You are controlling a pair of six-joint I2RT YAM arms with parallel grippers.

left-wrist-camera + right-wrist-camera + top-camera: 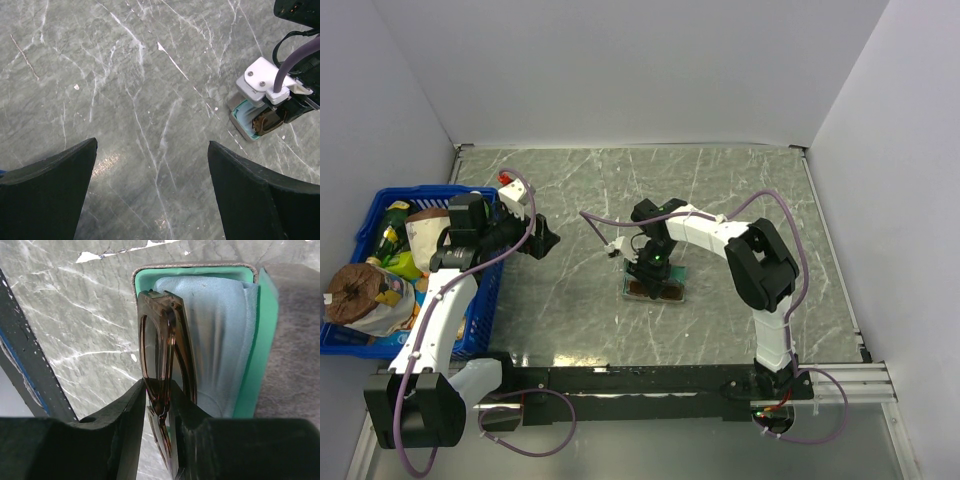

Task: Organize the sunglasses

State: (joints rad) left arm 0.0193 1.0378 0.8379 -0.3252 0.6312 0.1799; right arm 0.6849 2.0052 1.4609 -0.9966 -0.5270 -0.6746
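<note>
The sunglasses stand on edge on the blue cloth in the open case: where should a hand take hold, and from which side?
Probably best to pinch across the folded frame of the sunglasses, one finger on each flat side, as the right hand sits. Come from above: they stand thin edge up, with the cloth and the case wall close on one side.

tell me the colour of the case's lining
Teal green; the lining shows best in the right wrist view.

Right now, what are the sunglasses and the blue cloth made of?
The sunglasses look like glossy, see-through brown plastic; light shines through the frame. The blue cloth looks like soft, matte fabric, probably microfibre, since it lies in gentle folds.
</note>
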